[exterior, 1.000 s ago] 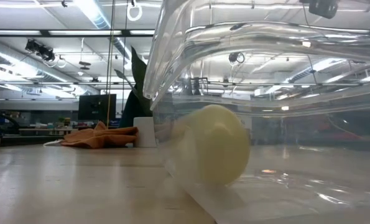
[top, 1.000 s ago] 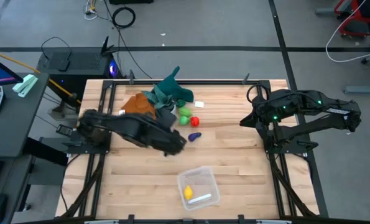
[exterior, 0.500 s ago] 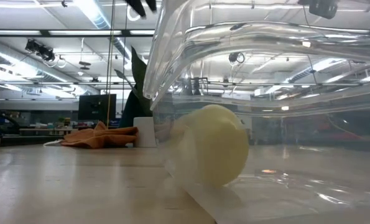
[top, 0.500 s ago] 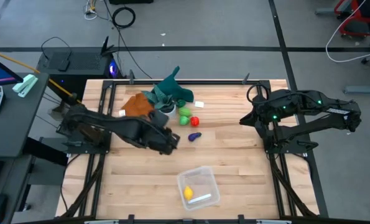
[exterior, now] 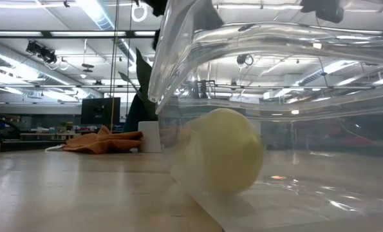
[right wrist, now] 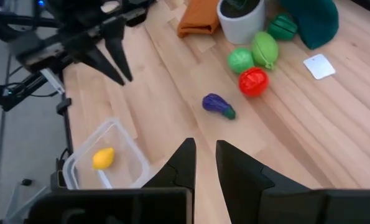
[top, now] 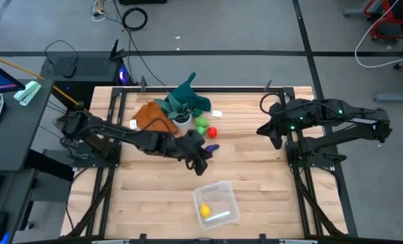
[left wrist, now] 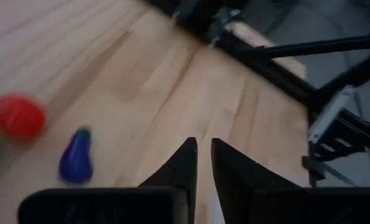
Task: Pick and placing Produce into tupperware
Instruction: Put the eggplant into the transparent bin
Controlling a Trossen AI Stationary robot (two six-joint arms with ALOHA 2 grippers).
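Tupperware [top: 217, 203]: lower centre of high view; holds the yellow piece [top: 204, 210].
Remaining produce, centre: eggplant [top: 213, 147], red piece [top: 212, 132], three green pieces [top: 201, 124].
Left gripper [top: 202, 163]: between eggplant and tupperware, fingers nearly together, nothing held.
Right gripper [top: 265, 131]: centre right, narrow, empty, idle.
Step, likely: second pick. Next calls for spreading the fingers over the eggplant.

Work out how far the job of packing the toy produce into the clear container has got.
Done: the yellow piece lies in the tupperware. In hand: nothing; the left gripper hangs with jaws nearly together and empty beside the purple piece. Left: purple, the red piece and three green pieces on the table; the right gripper waits, shut.
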